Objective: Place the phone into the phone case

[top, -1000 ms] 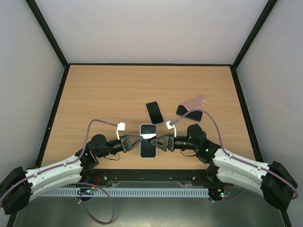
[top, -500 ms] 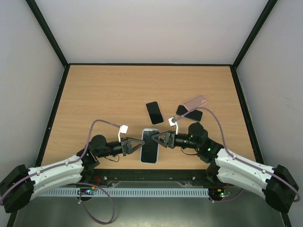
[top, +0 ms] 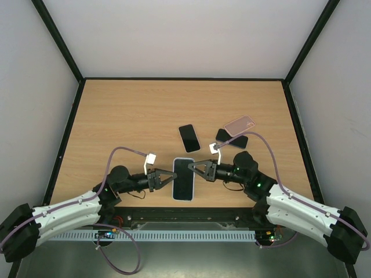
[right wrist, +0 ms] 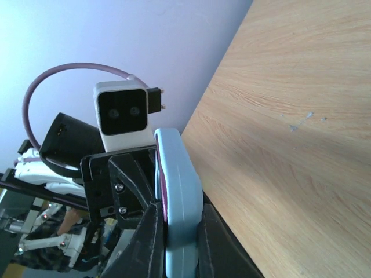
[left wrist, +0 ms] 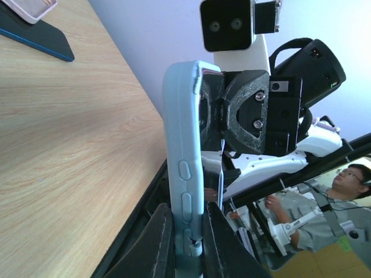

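The right tool clamps the edge of a light-blue case, held flat above the wooden surface. Left of the case sit the left tool and its white camera.

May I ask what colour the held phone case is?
The phone case is light blue; clearest from the left wrist.
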{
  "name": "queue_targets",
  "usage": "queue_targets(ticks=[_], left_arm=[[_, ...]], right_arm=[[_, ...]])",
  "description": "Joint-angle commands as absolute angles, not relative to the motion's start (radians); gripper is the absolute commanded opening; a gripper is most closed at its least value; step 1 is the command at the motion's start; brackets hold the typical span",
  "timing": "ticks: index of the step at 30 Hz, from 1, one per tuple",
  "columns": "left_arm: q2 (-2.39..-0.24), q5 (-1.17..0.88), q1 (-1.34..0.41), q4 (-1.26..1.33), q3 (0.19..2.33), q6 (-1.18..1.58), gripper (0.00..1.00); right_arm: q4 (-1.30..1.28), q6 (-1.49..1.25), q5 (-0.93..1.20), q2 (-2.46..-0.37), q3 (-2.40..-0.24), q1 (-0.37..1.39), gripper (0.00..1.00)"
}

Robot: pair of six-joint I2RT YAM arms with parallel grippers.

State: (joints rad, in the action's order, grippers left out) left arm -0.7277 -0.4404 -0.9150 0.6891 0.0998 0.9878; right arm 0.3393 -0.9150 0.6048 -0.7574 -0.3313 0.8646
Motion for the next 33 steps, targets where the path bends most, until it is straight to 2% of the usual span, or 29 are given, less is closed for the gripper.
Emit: queue_targets(ticks=[1,5,11,14,17,19,23,25,28,33], left_arm=[[-0.729,-0.43,-0.917,0.586,0.105,0.989,0.07],[-0.709,-0.418,-0.917,0.584,0.106,1.004,0.13],[-0.713,-0.384,-0.916,0.6,0.108,1.025,0.43],[-0.743,-0.378,-0.916,0.609,0.106,1.022,0.53],[-0.781,-0.4,-0.917,0.673,0.093,1.036,0.56],[-0.806,-0.426,-0.917,0.733,0.085,1.049,0.5],[-0.833,-0.429,-0.919,0.775,0.087,1.057,0.26],[-0.825,-0.408,-0.919,0.782,0.086,1.067,0.17],[-0.802,-0.376,-0.919,0.778,0.087,1.07,0.07],[-0.736,-0.316,-0.917,0.748,0.09,1.075,0.02]], right_arm=[[0.399,-0.863,0.542,-0.715,-0.345,0.867,0.02],[0.368,-0.845,0.521,-0.72,-0.351,0.867,0.02],[0.501,-0.929,0.566,-0.748,-0.329,0.867,0.02],[0.577,-0.975,0.588,-0.777,-0.322,0.866,0.02],[0.642,-1.01,0.608,-0.808,-0.316,0.866,0.02],[0.652,-1.014,0.604,-0.82,-0.319,0.867,0.02],[0.616,-1.006,0.575,-0.832,-0.325,0.866,0.05],[0.566,-1.006,0.557,-0.831,-0.334,0.866,0.14],[0.488,-0.994,0.551,-0.822,-0.346,0.867,0.28],[0.428,-1.012,0.56,-0.804,-0.3,0.867,0.55]])
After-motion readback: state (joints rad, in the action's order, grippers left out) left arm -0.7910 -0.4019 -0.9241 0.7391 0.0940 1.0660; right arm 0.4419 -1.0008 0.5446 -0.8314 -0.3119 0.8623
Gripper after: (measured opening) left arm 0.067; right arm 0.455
